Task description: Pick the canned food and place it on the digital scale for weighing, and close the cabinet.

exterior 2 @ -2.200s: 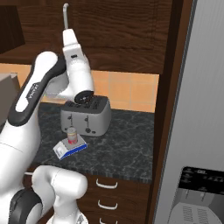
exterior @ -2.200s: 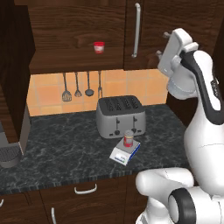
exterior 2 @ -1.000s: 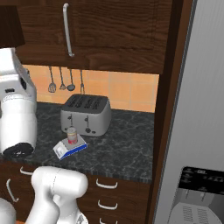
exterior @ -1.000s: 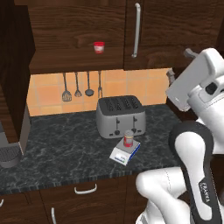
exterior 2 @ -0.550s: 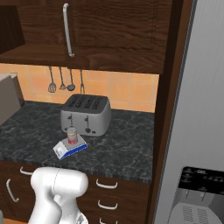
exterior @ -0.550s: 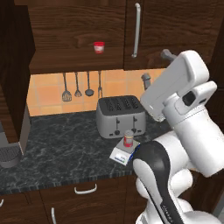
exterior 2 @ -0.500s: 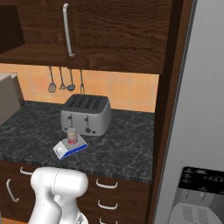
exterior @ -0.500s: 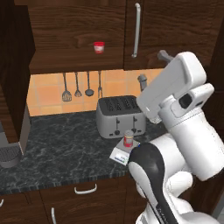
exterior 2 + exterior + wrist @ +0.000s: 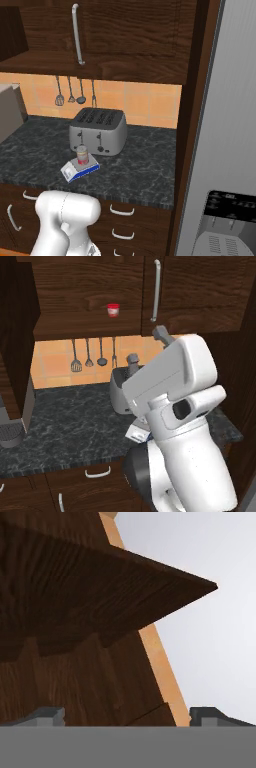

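On the counter nearest you, the canned food (image 9: 82, 155) stands upright on the digital scale (image 9: 79, 169), just before the toaster (image 9: 98, 131). Above, your gripper (image 9: 127, 717) faces the dark cabinet (image 9: 75, 612) with its 2 fingertips (image 9: 47, 715) spread wide, grasping nothing.

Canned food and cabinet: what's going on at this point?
The canned food already stands on the digital scale in front of the toaster. The gripper is open and empty, facing the dark wood of the cabinet. A cabinet door at the left stands open, so closing remains.
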